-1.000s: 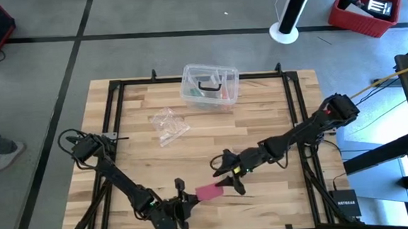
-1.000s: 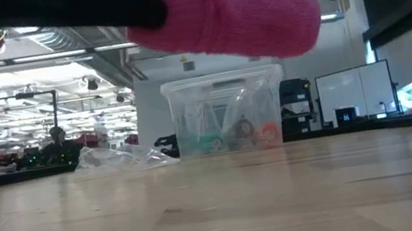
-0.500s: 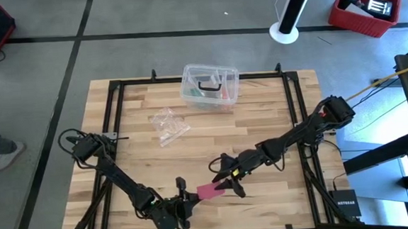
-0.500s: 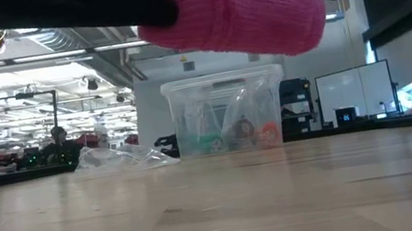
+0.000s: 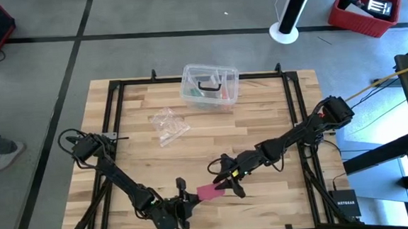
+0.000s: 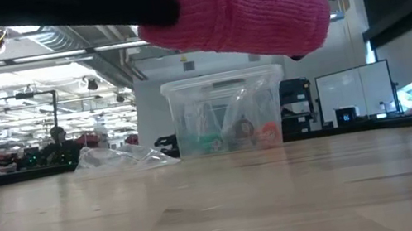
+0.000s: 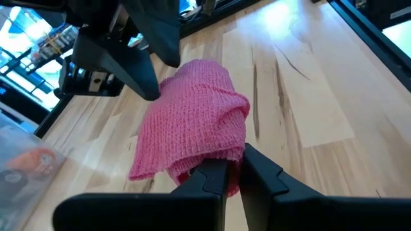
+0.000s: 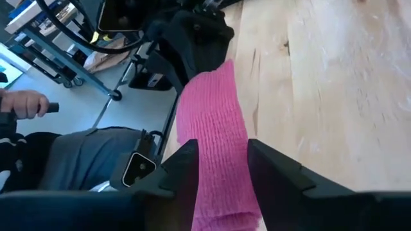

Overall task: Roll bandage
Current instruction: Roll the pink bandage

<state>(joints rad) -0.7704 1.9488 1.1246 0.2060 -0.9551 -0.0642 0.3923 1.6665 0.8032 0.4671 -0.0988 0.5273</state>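
Note:
The bandage (image 5: 209, 191) is a pink knitted strip, folded into a short flat wad, near the table's near edge. In the low view the bandage (image 6: 230, 11) hangs well above the wooden table top (image 6: 221, 205). My left gripper (image 5: 185, 196) is shut on its left end. My right gripper (image 5: 226, 180) comes from the right, with one finger on each side of the other end, closed on it. My left gripper pinches the bandage's end fold (image 7: 212, 154) between its two fingers, several layers together. It comes slanting down from the table's left. The bandage runs away from the fingers, clear of the table. My right gripper has the bandage's two long edges (image 8: 205, 160) between its fingers (image 8: 186, 167), which lie across the strip. It comes slanting down from the table's right. The strip runs on level toward my left gripper, clear of the table.
A clear plastic box (image 5: 211, 86) with small items stands at the table's far edge. A crumpled clear wrapper (image 5: 168, 125) lies left of centre. A black frame (image 5: 115, 120) borders the table. A person's hand (image 8: 22, 102) shows beyond the near edge.
My right gripper's fingers have drawn in around the bandage's right-hand end; in the low view a dark fingertip now shows just under that end. The bandage stays lifted between both grippers.

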